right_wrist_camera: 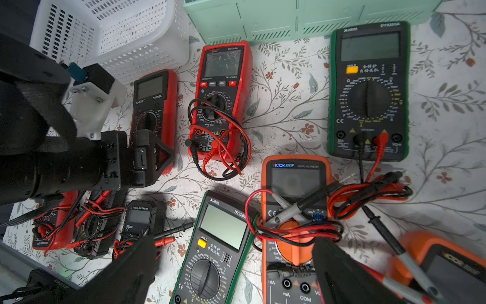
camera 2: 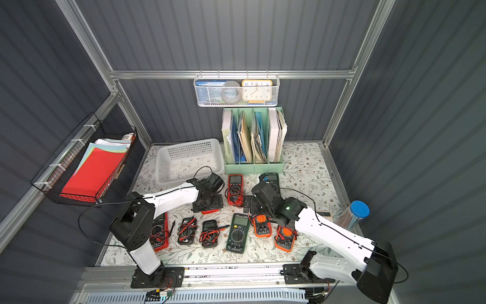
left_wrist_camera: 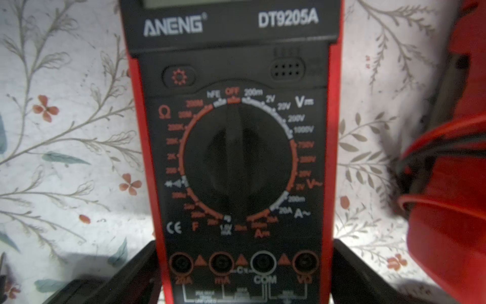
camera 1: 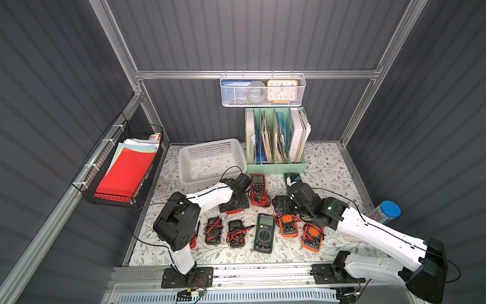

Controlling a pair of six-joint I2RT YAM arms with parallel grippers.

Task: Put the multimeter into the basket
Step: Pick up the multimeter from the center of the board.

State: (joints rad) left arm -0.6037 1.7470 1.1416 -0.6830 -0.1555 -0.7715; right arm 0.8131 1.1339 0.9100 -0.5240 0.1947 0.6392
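Left wrist view is looking straight down on the multimeter (left_wrist_camera: 236,158), a black ANENG DT9205A in a red shell, which is lying flat and face up on the floral desk (left_wrist_camera: 65,131), its dial pointing at OFF. The left gripper (left_wrist_camera: 244,244) is straddling the socket end. One black finger (left_wrist_camera: 128,273) is pressing against each red side, so the gripper is clamping the multimeter while it is resting on the desk. The picture is slightly blurred, but no gap is showing between fingers and shell.

In both top views the left arm (camera 1: 207,197) is reaching forward over this spot, and only a red sliver of the multimeter is showing beneath the gripper. The basket (camera 1: 207,150) is sitting farther back, against the rear wall and just beside the mint green file holder (camera 1: 276,165). The multimeter is lying outside the basket, near its front rim.

A second red meter (right_wrist_camera: 221,105), with red and black leads coiled on its face, is lying just beside the clamped one.

In the right wrist view the right gripper (right_wrist_camera: 231,263) is hovering with its fingers standing wide apart and gripping nothing. Below it a green meter (right_wrist_camera: 218,250) and an orange meter (right_wrist_camera: 294,210) wrapped in leads are lying side by side on the desk.
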